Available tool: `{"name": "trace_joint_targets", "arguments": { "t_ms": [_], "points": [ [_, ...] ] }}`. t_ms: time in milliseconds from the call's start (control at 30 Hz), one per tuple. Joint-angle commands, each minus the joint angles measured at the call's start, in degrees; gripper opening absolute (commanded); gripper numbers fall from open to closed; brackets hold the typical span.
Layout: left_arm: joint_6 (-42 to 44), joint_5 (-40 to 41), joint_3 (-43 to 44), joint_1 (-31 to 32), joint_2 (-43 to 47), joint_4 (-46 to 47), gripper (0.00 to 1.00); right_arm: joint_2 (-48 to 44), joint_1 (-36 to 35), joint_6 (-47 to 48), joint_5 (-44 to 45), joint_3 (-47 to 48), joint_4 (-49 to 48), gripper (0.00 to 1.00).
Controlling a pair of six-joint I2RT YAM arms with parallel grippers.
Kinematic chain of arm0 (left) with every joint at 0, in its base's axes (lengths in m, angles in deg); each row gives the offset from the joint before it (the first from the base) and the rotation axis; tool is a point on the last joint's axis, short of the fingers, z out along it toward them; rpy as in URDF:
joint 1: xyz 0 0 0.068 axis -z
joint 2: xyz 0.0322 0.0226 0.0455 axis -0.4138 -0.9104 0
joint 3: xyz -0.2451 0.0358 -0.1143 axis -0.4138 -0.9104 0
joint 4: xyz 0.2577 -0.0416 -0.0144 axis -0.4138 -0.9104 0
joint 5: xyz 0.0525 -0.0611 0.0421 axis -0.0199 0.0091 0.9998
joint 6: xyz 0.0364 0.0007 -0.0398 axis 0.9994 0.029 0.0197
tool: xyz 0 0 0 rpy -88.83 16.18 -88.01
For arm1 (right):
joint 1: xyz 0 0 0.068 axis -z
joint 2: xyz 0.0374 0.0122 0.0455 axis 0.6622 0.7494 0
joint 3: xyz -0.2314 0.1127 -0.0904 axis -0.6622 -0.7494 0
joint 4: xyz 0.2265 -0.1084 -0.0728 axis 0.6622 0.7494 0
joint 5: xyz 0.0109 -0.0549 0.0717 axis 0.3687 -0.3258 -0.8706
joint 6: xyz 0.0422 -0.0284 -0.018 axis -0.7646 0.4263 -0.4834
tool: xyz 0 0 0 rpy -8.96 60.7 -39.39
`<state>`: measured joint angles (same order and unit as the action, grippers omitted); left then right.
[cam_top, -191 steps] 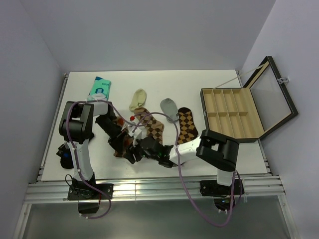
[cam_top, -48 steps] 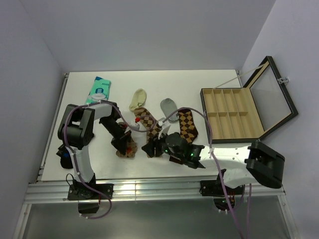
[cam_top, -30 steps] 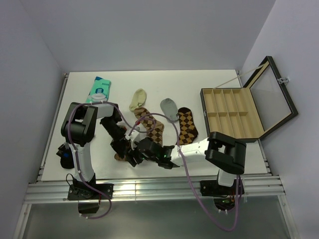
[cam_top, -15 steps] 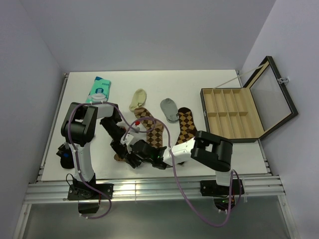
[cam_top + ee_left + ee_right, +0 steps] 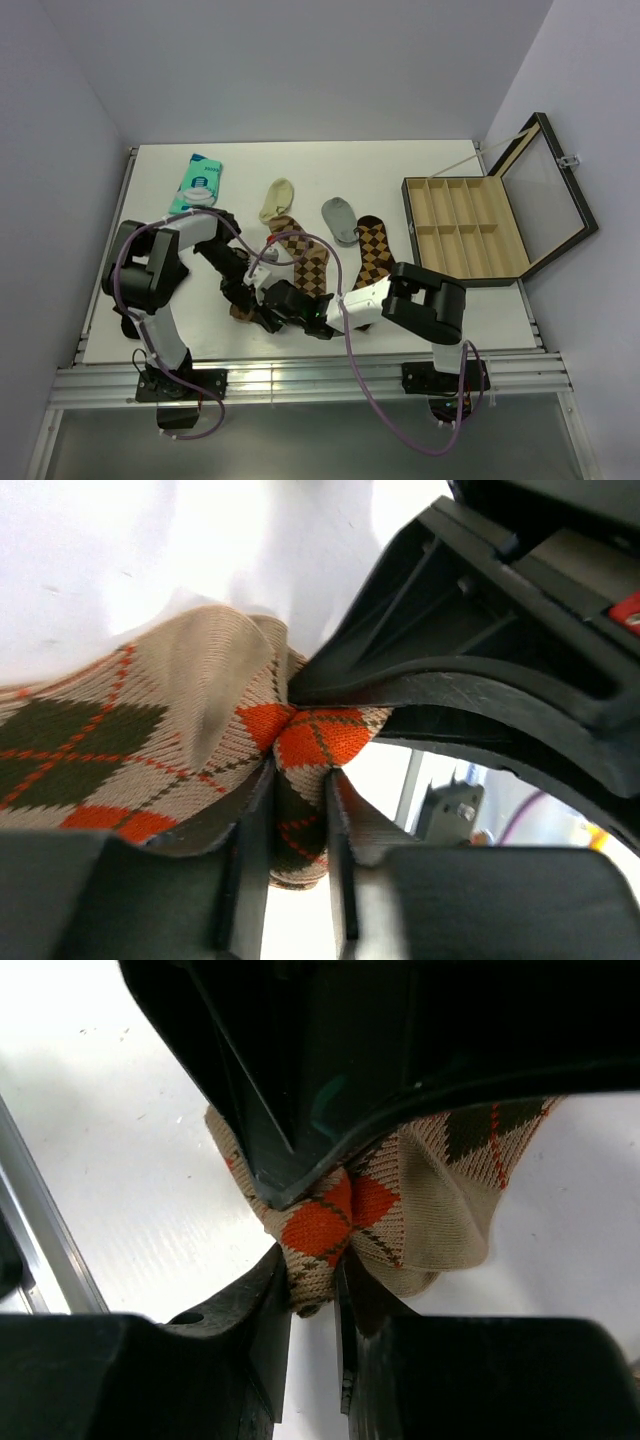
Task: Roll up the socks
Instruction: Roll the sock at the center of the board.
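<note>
The sock with red-orange diamonds (image 5: 238,312) lies bunched near the table's front, mostly hidden under both grippers. My left gripper (image 5: 243,290) and right gripper (image 5: 268,305) meet nose to nose over it. In the left wrist view this sock (image 5: 150,720) has a fold filling the narrow gap of my left gripper (image 5: 297,780). In the right wrist view a fold of the same sock (image 5: 440,1190) is pinched in my right gripper (image 5: 313,1270). The tan sock with dark brown diamonds (image 5: 305,262) and the dark brown sock with tan diamonds (image 5: 375,250) lie flat to the right.
An open wooden box (image 5: 465,228) with compartments stands at the right. A teal packet (image 5: 200,175) lies at the back left. A cream sock (image 5: 277,198) and a grey sock (image 5: 340,215) lie behind the argyle ones. A dark object (image 5: 130,320) sits at the left edge.
My right gripper has moved left to the bunched sock beside the left gripper and closed on a fold of it. The left jaws have parted slightly.
</note>
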<state>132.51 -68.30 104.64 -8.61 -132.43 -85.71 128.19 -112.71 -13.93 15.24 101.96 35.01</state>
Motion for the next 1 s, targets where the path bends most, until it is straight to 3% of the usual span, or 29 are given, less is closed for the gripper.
{"name": "trace_joint_targets", "arguments": {
  "t_ms": [0,233,467,733,967],
  "points": [
    [-4.13,-3.42,-0.06,0.07,4.98,6.68,0.32,-0.49,-0.3,-2.35,-0.25,0.11,1.44,0.0],
    [-10.02,-2.37,-2.16,-0.54,11.3,13.71,0.4,-1.99,-0.21,-3.76,-1.13,-0.86,2.93,0.0],
    [-13.62,-0.87,-3.83,-2.82,14.73,19.41,0.4,-1.46,0.49,-4.81,-3.59,0.28,5.74,0.0],
    [-22.15,1.76,-4.54,-13.89,25.53,30.93,0.41,-3.04,3.83,-8.59,-8.16,1.51,11.97,0.0],
    [-15.84,5.19,-10.07,-15.66,33.19,33.22,0.46,-0.67,8.57,-12.02,-15.01,10.81,26.38,0.0]
  ]
}}
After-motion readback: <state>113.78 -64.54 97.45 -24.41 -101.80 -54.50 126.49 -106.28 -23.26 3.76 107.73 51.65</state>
